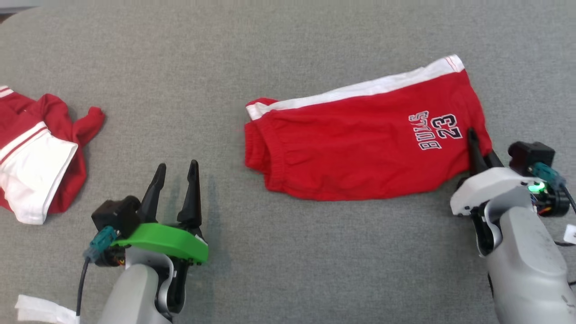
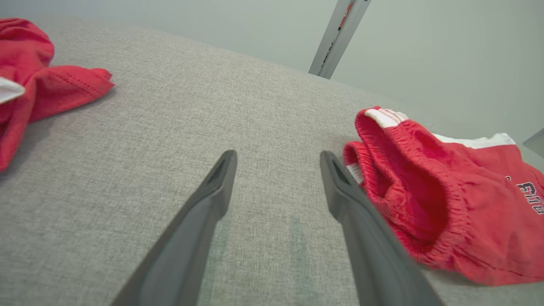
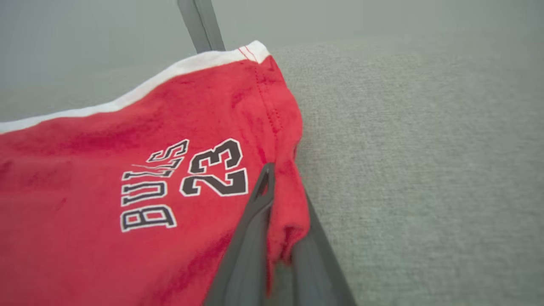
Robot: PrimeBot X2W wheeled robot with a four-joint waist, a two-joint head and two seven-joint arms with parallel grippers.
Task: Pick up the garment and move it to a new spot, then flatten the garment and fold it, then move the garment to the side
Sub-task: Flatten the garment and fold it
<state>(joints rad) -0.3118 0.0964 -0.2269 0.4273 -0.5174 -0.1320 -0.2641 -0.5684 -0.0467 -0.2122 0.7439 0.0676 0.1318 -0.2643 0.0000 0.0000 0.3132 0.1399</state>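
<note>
On grey surface (image 1: 288, 45), hem corner (image 3: 289, 212) of red shorts (image 1: 360, 148) in pinch of right claw (image 3: 284, 187); left claw (image 1: 177, 164) wide, near waistband (image 2: 408, 140).

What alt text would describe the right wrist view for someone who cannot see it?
The right gripper pinches the hem edge of red Bulls 23 shorts lying on a grey fabric surface. A white stripe runs along their far side.

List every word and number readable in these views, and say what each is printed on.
"BULLS": black letters outlined in white, on the red shorts, near the hem pinched by the right gripper.
"23": beside it, in the same print on the same shorts.
Left wrist view: that print is cut off at the picture's edge and cannot be read.
The other red and white garment: no text to be seen.
</note>
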